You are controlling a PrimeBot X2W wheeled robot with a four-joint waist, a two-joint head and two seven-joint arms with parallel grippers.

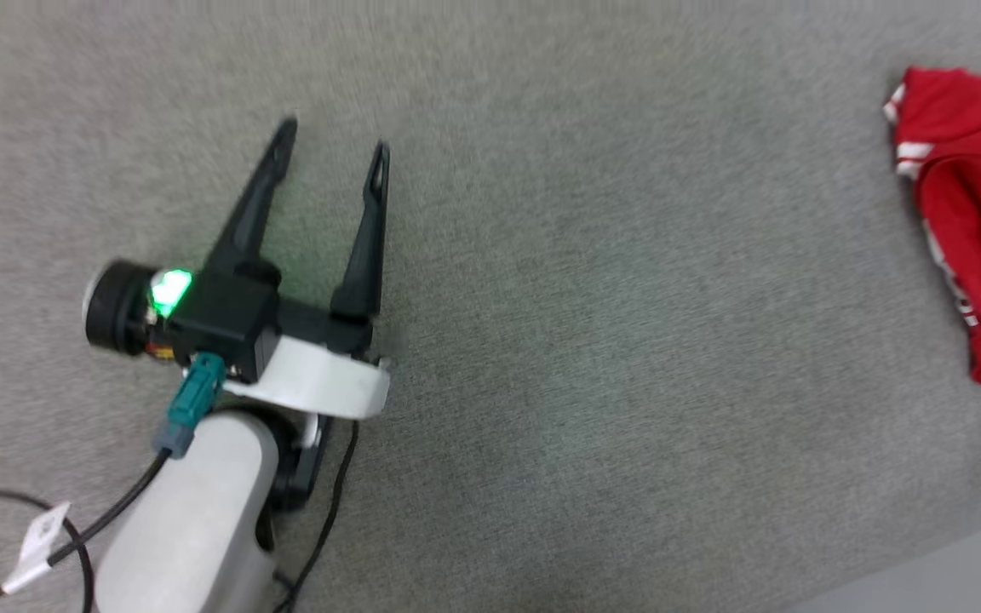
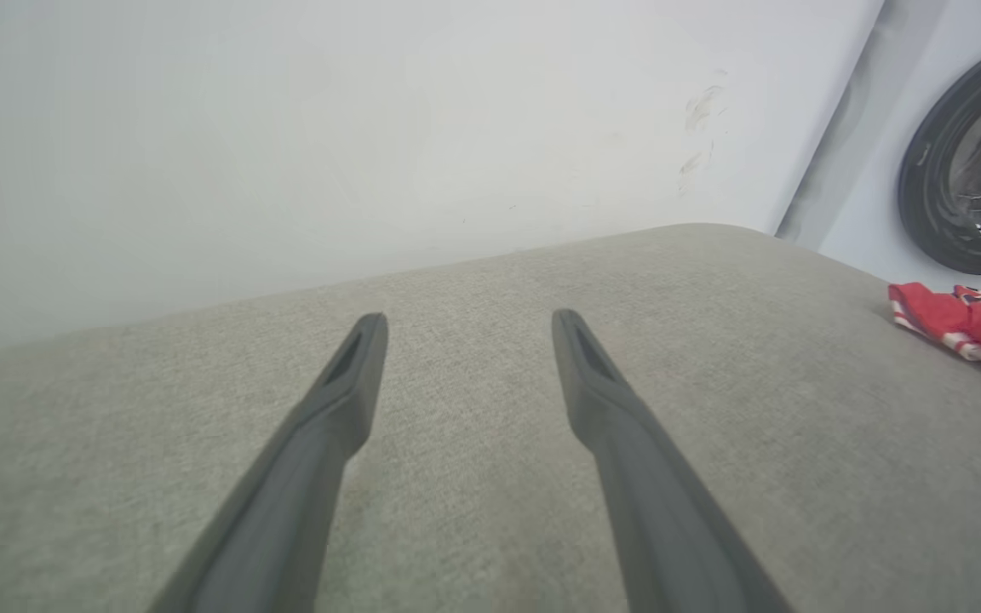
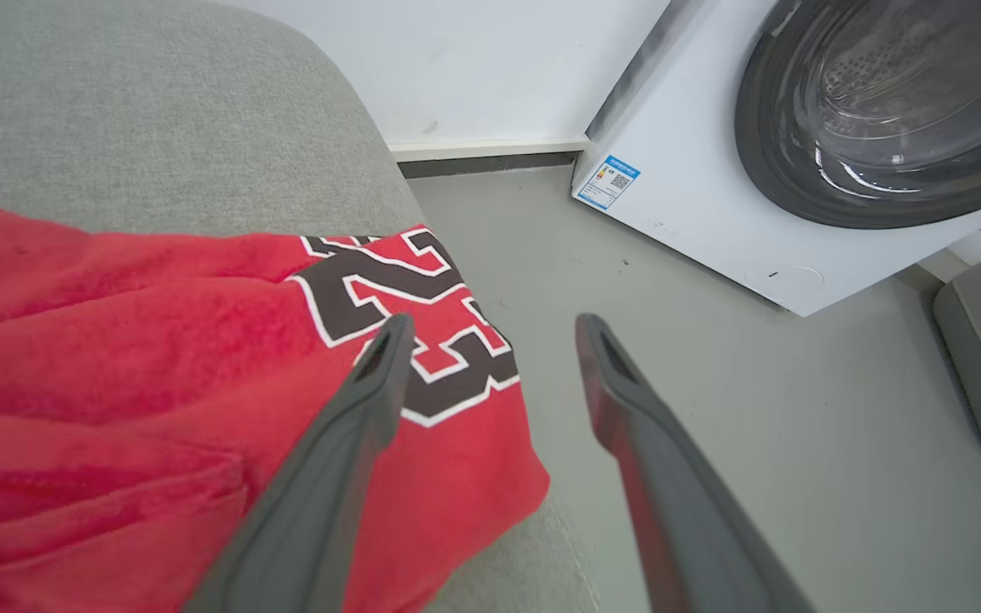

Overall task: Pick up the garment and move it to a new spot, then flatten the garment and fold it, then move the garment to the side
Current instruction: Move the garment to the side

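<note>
Over at the grey cushion's [image 1: 542,340] right edge, the garment [image 1: 967,221] lay bunched up, its 23 showing. My right gripper [image 3: 492,322] hung wide and empty just above that corner. My left gripper [image 1: 334,136] was spread wide too, well apart from it.

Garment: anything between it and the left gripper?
Nothing visible. In the head view, bare grey upholstery runs from the left gripper, jaws open, to the garment crumpled at the right edge.
</note>
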